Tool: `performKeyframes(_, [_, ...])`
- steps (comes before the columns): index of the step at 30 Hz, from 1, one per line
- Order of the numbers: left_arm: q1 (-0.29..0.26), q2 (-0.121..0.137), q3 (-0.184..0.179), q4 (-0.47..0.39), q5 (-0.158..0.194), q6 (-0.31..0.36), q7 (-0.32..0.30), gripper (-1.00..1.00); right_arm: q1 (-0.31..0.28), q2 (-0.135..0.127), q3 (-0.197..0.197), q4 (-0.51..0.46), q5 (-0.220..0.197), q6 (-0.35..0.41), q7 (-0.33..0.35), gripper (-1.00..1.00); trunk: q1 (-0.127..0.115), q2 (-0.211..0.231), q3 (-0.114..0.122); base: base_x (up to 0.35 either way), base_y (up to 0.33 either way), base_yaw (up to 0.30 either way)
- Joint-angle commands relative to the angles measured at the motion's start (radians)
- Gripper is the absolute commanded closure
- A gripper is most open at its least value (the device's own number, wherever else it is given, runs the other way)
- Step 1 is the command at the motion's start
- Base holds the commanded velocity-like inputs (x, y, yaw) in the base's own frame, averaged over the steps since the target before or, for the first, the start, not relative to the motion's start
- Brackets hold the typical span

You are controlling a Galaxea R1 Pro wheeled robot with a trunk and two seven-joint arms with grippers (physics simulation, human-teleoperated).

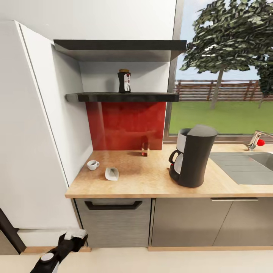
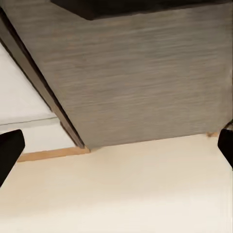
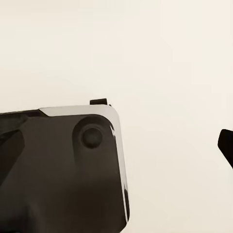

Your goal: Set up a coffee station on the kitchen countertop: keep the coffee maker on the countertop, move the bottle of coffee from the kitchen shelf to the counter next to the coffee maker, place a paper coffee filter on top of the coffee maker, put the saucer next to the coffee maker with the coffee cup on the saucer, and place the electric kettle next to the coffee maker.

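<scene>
Coffee maker (image 1: 192,156) stands on the kitchen countertop (image 1: 151,182), just left of the sink (image 1: 246,167). Coffee cup (image 1: 92,165) and paper coffee filter (image 1: 112,173) lie well left of it. Bottle of coffee (image 1: 124,81) sits on the kitchen shelf (image 1: 121,97), above and left. Left gripper (image 2: 116,145) hangs low before a cabinet front (image 2: 145,82), jaws apart. Right gripper (image 3: 226,143): jaw state cannot be told.

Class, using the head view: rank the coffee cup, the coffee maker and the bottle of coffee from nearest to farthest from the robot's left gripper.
Left gripper hangs low by the floor, below the counter's left end.
1. Coffee cup: left part of the countertop, above the gripper.
2. Coffee maker: on the countertop, off to the right, beside the sink.
3. Bottle of coffee: up on the wall shelf.
</scene>
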Motion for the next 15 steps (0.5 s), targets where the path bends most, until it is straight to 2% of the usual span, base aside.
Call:
performKeyframes(1, [-0.004, 0.000, 0.006, -0.009, -0.011, 0.005, -0.028, -1.00, 0.000, 0.000, 0.000, 0.001, -0.010, -0.004, 0.001, -1.00, 0.000, -0.001, 0.000, 0.000, 0.000, 0.000])
performKeyframes(3, [-0.014, 0.003, 0.002, -0.048, -0.012, 0.044, -0.112, -1.00, 0.000, 0.001, 0.000, 0.001, -0.010, -0.004, 0.001, -1.00, 0.000, -0.001, 0.000, 0.000, 0.000, 0.000])
performKeyframes(6, [-0.017, 0.007, -0.011, -0.106, -0.013, 0.099, -0.202, -1.00, 0.000, 0.001, 0.000, 0.002, -0.010, -0.004, 0.001, -1.00, 0.000, -0.001, 0.000, 0.000, 0.000, 0.000])
performKeyframes(8, [-0.019, 0.010, -0.030, -0.178, -0.013, 0.154, -0.292, -1.00, 0.000, 0.001, 0.000, 0.002, -0.010, -0.004, 0.001, -1.00, 0.000, -0.001, 0.000, 0.000, 0.000, 0.000])
performKeyframes(10, [-0.021, 0.012, -0.038, -0.217, -0.013, 0.182, -0.334, -1.00, 0.000, 0.002, 0.000, 0.002, -0.010, -0.004, 0.001, -1.00, 0.000, -0.001, 0.000, 0.000, 0.000, 0.000])
performKeyframes(12, [-0.032, 0.013, -0.048, -0.288, -0.013, 0.245, -0.406, -1.00, 0.000, 0.002, 0.000, 0.003, -0.010, -0.004, 0.001, -1.00, 0.000, -0.001, 0.000, 0.000, 0.000, 0.000])
performKeyframes(15, [-0.054, 0.013, -0.052, -0.338, -0.012, 0.312, -0.465, -1.00, 0.000, 0.002, 0.000, 0.003, -0.010, -0.004, 0.001, -1.00, 0.000, -0.001, 0.000, 0.000, 0.000, 0.000])
